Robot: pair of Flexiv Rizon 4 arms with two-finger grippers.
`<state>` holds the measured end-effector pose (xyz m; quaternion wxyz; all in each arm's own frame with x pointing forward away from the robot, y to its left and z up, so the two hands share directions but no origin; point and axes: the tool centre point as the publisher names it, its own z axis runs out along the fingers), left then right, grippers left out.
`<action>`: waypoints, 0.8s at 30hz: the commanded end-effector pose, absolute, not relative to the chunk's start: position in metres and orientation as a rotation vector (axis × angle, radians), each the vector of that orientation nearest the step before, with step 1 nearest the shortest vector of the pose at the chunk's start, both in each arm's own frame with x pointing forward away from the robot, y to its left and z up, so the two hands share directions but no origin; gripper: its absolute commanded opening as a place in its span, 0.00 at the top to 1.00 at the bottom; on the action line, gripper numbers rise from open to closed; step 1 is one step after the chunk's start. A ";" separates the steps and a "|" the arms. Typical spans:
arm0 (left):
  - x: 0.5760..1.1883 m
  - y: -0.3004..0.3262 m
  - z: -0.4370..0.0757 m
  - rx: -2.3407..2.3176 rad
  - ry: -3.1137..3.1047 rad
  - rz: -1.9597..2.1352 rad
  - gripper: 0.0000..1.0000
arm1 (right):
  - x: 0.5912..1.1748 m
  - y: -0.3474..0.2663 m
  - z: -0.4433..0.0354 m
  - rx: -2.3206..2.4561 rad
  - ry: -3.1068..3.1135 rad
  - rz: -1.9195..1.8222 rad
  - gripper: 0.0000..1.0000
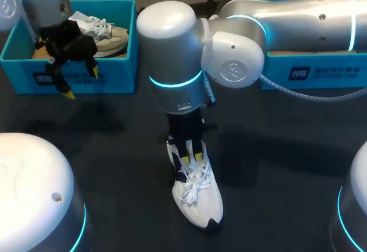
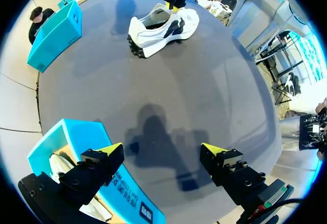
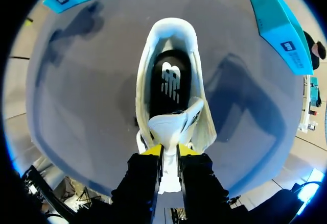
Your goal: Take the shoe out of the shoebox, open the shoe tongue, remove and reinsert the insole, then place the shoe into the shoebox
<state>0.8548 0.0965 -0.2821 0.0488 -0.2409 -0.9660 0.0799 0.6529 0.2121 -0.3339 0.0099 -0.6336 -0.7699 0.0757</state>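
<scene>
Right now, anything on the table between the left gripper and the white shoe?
No. In the left wrist view, only bare table and shadows lie between the left gripper and the white shoe.

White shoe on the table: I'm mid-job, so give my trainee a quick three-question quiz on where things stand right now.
1. True or false: the white shoe rests on the table.
2. The right jaws are shut on the shoe's: A) heel B) tongue C) sole.
3. Fill in: the left jaws stand ____, holding nothing.
Key: 1 true; 2 B; 3 open.
</scene>
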 end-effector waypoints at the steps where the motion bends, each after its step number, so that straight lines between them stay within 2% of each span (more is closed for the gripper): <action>1: 0.854 0.097 -0.282 -0.736 -2.945 0.243 0.00 | 0.666 0.208 -0.346 -1.953 -2.380 0.224 0.86; 13: 0.854 0.097 -0.282 -0.736 -2.945 0.243 0.00 | 0.668 0.210 -0.329 -1.895 -2.445 0.204 0.84; 24: 0.854 0.097 -0.282 -0.736 -2.945 0.243 0.00 | 0.687 0.207 -0.347 -1.758 -2.472 0.143 0.83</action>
